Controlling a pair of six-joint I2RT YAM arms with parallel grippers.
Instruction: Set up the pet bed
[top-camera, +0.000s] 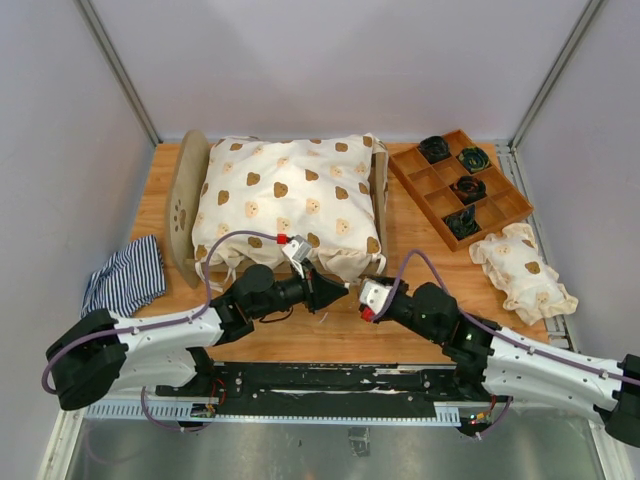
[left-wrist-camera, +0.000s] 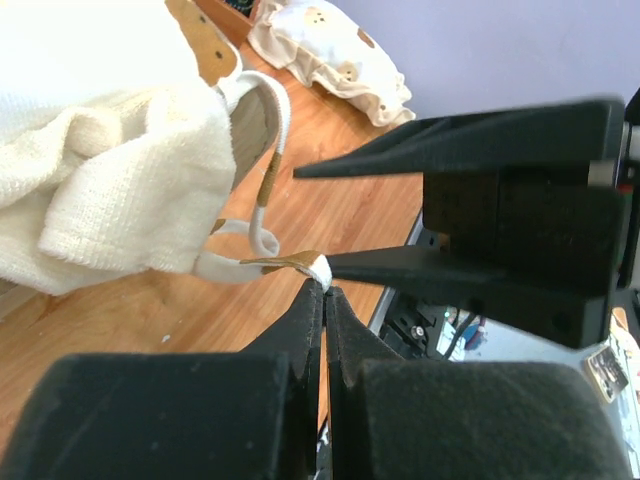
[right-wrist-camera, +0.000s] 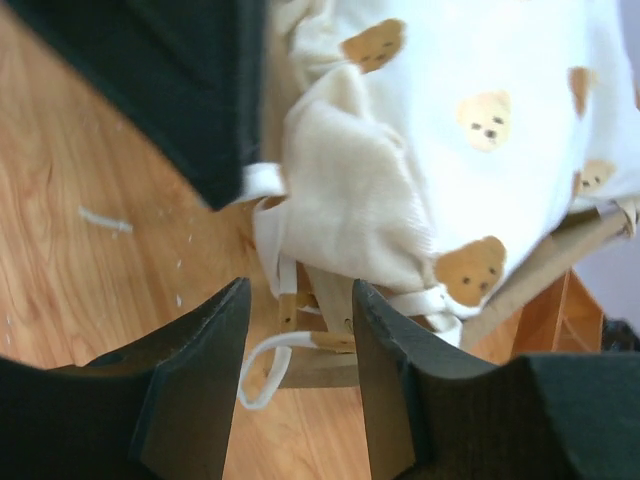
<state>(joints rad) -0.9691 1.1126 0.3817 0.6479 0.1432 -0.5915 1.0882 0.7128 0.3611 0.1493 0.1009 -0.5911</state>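
The pet bed (top-camera: 183, 205) lies across the back of the table, with its rounded plywood headboard at the left. A cream bear-print cushion (top-camera: 290, 200) covers its frame. White tie straps hang from the cushion's near corner. My left gripper (top-camera: 336, 291) is shut on the end of one tie strap (left-wrist-camera: 318, 268), just off that corner. Facing it from the right, my right gripper (top-camera: 362, 293) is open. A second looped strap (right-wrist-camera: 285, 345) and a wooden frame post (right-wrist-camera: 340, 300) lie beyond its spread fingers (right-wrist-camera: 205, 340), touching neither.
A brown wooden tray (top-camera: 497, 212) with dark items in its compartments stands at the back right. A small bear-print pillow (top-camera: 522, 270) lies in front of it. A navy-and-white striped cloth (top-camera: 125, 275) is bunched at the left edge.
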